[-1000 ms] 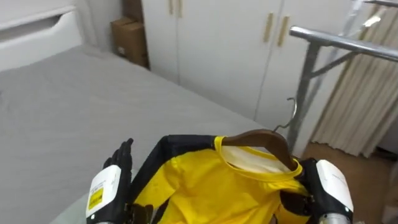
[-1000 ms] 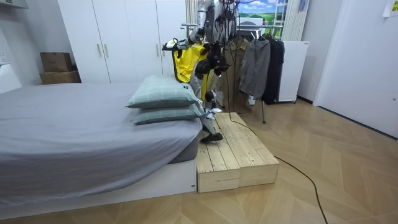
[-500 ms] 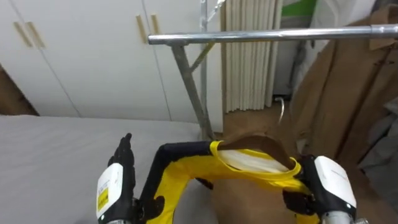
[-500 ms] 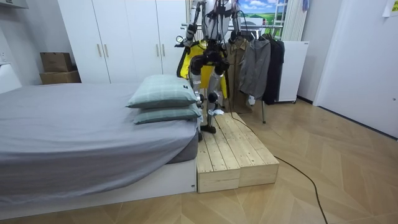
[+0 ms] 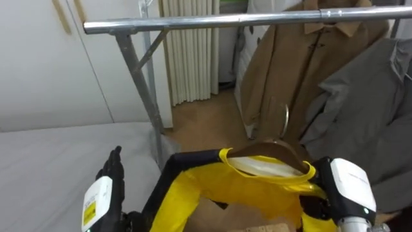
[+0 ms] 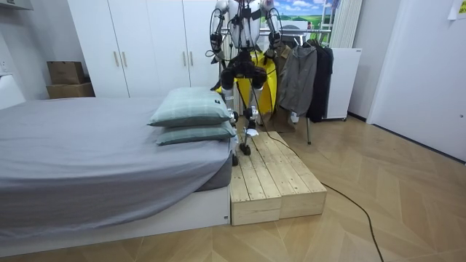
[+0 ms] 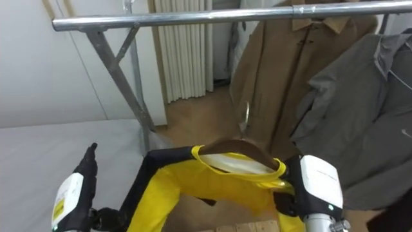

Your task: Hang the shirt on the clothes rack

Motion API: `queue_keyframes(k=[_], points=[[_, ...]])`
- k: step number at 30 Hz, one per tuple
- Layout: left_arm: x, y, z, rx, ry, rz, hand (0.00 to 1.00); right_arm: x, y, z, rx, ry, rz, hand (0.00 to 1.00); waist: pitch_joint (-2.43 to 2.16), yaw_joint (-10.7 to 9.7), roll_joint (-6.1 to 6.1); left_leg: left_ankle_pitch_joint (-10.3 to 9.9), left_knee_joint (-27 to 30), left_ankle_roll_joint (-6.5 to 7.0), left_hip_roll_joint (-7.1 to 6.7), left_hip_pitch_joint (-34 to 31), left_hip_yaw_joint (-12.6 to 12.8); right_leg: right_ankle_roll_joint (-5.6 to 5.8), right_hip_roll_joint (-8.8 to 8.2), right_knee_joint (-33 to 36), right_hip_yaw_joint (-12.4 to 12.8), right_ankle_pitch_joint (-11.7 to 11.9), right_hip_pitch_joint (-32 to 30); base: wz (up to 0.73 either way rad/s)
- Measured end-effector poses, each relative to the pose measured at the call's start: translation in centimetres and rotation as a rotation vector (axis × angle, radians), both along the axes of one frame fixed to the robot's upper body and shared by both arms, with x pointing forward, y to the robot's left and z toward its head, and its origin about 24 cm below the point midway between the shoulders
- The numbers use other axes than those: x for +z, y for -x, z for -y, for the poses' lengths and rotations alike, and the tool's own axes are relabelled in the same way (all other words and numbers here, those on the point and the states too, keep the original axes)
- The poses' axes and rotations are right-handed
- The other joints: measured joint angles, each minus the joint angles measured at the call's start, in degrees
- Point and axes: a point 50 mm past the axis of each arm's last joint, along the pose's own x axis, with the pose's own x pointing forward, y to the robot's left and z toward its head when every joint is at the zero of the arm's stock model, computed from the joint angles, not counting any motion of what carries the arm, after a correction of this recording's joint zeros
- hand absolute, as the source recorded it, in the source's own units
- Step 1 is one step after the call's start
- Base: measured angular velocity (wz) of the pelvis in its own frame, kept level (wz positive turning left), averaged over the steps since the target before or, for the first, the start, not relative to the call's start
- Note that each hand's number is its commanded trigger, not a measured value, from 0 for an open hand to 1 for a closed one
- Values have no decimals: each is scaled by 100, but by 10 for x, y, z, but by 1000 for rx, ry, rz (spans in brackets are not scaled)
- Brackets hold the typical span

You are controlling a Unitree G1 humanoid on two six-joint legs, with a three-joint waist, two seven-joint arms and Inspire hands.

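A yellow shirt with black trim sits on a brown wooden hanger, whose metal hook points up. I hold it chest-high in my right hand, below the metal rail of the clothes rack. My left hand is at the shirt's left side, fingers straight and pointing up. On the right shoulder of the shirt is my right hand, its dark fingers curled into the cloth. In the room view I stand on the wooden platform, facing the rack, with the yellow shirt in front of me.
A brown coat and a grey coat hang on the rail's right part. The rack's slanted upright stands left of centre. The grey bed lies at lower left, with white wardrobe doors and a curtain behind.
I have turned from the bed to the rack: the rail and the hung coats have swung into the eye view. My right hand keeps the same hold on the shirt.
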Motion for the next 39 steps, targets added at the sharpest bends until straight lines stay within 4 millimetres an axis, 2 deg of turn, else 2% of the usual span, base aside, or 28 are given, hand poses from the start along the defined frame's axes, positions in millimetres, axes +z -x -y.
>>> queue_keyframes(k=[2,5,7,11,16,20,21,23,24,29,32,36,38,39], points=[[2,-2,-1,2,-1,10,0,0,0,0,7,18,0,100,1,-31,-35,-48,24,-22,5,-3,18,-80,24,122,10,-42,-61,-6],[3,-3,-5,16,-7,12,0,2,-1,-2,31,71,10,100,-5,-79,-48,-112,31,-55,14,15,15,-345,66,115,58,11,-56,-8],[3,-3,-6,9,-13,5,0,4,-1,-3,39,86,17,100,-9,-68,-82,-112,29,-55,7,25,10,-398,78,165,94,19,-59,-7],[2,-2,-6,2,-10,-8,0,11,-4,-5,47,79,50,100,-17,-81,-151,-112,29,-55,4,44,-9,-380,92,187,115,-9,-55,-4],[0,-1,-6,-16,-3,-33,0,18,-4,-5,48,67,79,100,-20,-101,-161,-111,24,-56,1,112,-101,-372,106,186,128,-3,16,-1],[-2,1,-7,-22,2,-52,0,26,1,-5,56,54,106,100,-35,-115,-145,-189,-11,-139,47,92,-135,-329,159,166,125,38,9,0],[-2,1,-8,-20,3,-53,0,27,1,-5,60,51,108,100,-48,-106,-144,-191,-11,-140,50,93,-135,-332,162,163,125,44,11,0],[-2,1,-8,-19,5,-54,0,30,1,-5,70,41,117,100,-110,-106,-91,-193,-1,-145,59,124,-149,-372,162,165,117,49,43,0],[-2,1,-7,-19,6,-54,0,31,1,-6,73,36,119,100,-117,-110,-79,-192,28,-145,58,128,-162,-390,159,170,117,50,55,0],[-3,3,-7,-15,10,-61,0,36,1,-9,93,-39,113,100,-115,-89,-68,-192,140,-145,46,208,-463,-423,167,156,113,14,206,1],[-4,3,-6,-17,14,-60,0,38,0,-10,119,-88,79,100,-114,-70,-71,-191,134,-146,49,207,-478,-421,167,99,117,18,235,0],[-2,3,-8,-11,13,-52,0,34,0,-10,152,-178,-4,100,-94,-81,-106,-192,133,-146,54,193,-466,-339,168,78,116,64,235,0],[0,2,-10,-12,13,-37,0,32,0,-11,171,-209,-40,100,-63,-77,-161,-192,135,-146,73,165,-462,-249,168,54,109,58,222,0],[0,2,-10,-12,13,-33,0,32,0,-11,175,-213,-48,100,-58,-73,-177,-194,135,-141,78,156,-465,-245,166,20,97,57,223,5]])
